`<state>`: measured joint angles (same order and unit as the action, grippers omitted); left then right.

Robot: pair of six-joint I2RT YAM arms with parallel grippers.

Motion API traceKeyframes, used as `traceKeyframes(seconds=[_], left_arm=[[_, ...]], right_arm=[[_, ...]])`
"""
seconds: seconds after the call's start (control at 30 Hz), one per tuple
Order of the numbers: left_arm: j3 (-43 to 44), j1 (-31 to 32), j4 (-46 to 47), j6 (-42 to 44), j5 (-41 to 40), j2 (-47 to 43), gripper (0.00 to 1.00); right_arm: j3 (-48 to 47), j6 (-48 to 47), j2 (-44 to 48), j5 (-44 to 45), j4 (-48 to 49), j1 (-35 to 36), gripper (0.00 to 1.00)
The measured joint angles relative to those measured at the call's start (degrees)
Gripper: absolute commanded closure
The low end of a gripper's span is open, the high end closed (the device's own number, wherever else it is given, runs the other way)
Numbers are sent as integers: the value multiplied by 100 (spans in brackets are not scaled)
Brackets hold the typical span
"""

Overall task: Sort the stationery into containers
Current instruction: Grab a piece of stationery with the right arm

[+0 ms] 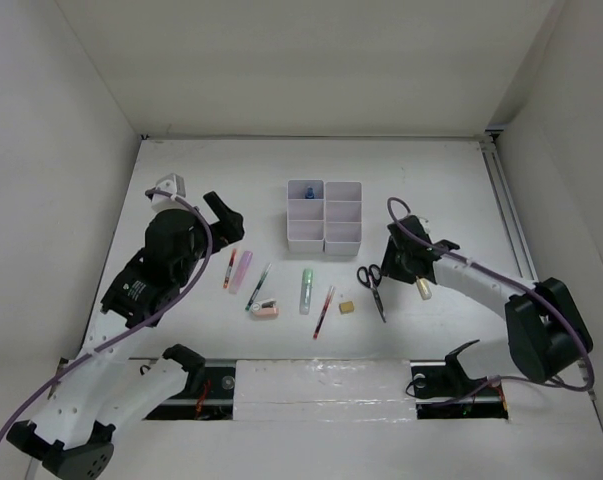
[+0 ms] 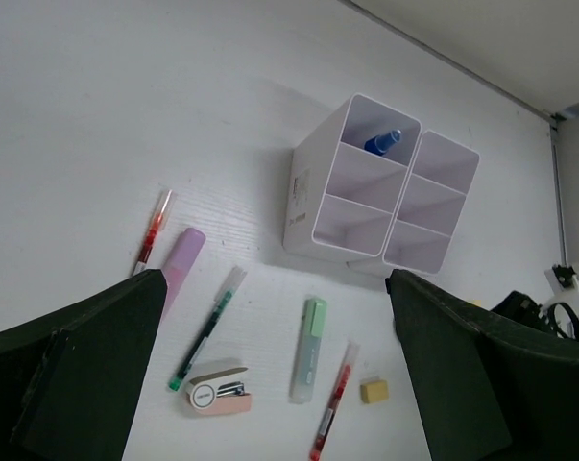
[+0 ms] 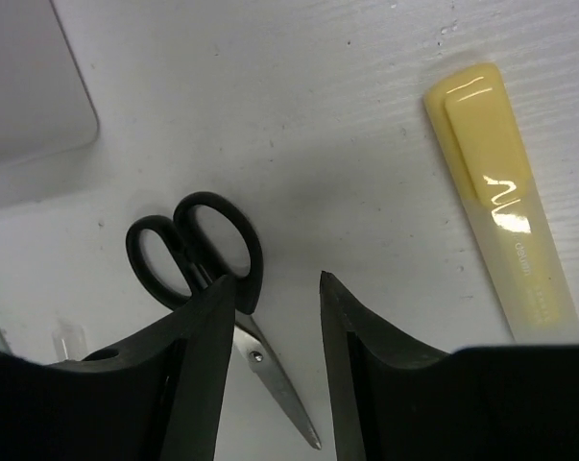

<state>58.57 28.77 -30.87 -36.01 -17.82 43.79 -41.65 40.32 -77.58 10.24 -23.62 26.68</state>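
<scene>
1. Scissors [image 1: 378, 298]: one pair, on the worktop [image 1: 431, 180] beside the eraser [image 1: 346, 307]. Long axis far-to-near, handles toward the organiser [image 1: 326, 215], blades toward the arms.
2. Right end effector [image 3: 275, 288]: one, at the scissors' handles, fingers narrowly apart, pinching nothing.
3. Left end effector [image 1: 226, 225]: one, spread wide.
4. Red pens [image 1: 229, 268] [image 1: 323, 312]: two.

Scissors [image 3: 188, 261]: glossy black plastic handles, bare metal blades. Yellow tube [image 3: 505, 202]: glossy translucent plastic. Tabletop [image 3: 318, 96]: matt white, faintly grained. Organiser [image 2: 303, 197]: smooth white plastic.
</scene>
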Motion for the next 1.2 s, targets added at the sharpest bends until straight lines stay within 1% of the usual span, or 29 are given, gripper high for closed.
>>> traceKeyframes(seconds=[0.27, 0.33, 0.5, 0.53, 0.6, 0.63, 0.7, 0.73, 0.77, 1.03, 1.13, 1.2], left_arm=[[-162, 0, 114, 306, 459, 44, 0], [-168, 0, 144, 334, 522, 33, 0], [-181, 0, 155, 424, 693, 24, 0], [-181, 0, 155, 437, 728, 24, 0], [-181, 0, 173, 487, 831, 24, 0], [-181, 0, 190, 503, 868, 24, 0], [-181, 0, 212, 540, 953, 24, 0], [-181, 0, 223, 557, 994, 24, 0], [-181, 0, 232, 568, 1029, 22, 0], [-179, 0, 243, 656, 1093, -149, 0], [-181, 0, 273, 693, 1198, -160, 0], [-184, 0, 337, 734, 1375, -153, 0]], right_arm=[[-258, -201, -531, -138, 24, -39, 56], [-275, -249, -619, -155, 48, -39, 60], [-448, -310, -914, -208, 15, -42, 60], [-503, -323, -970, -214, 4, -39, 65], [-612, -350, -1086, -210, -70, -39, 70], [-678, -352, -1141, -208, -142, -28, 79], [-800, -369, -1250, -186, -262, -2, 89], [-850, -391, -1298, -170, -310, 9, 92], [-898, -389, -1335, -144, -354, 33, 100], [-962, -369, -1355, -13, -463, 79, 100], [-870, -295, -1167, 4, -505, 140, 100], [-758, -219, -861, 17, -538, 247, 100]])
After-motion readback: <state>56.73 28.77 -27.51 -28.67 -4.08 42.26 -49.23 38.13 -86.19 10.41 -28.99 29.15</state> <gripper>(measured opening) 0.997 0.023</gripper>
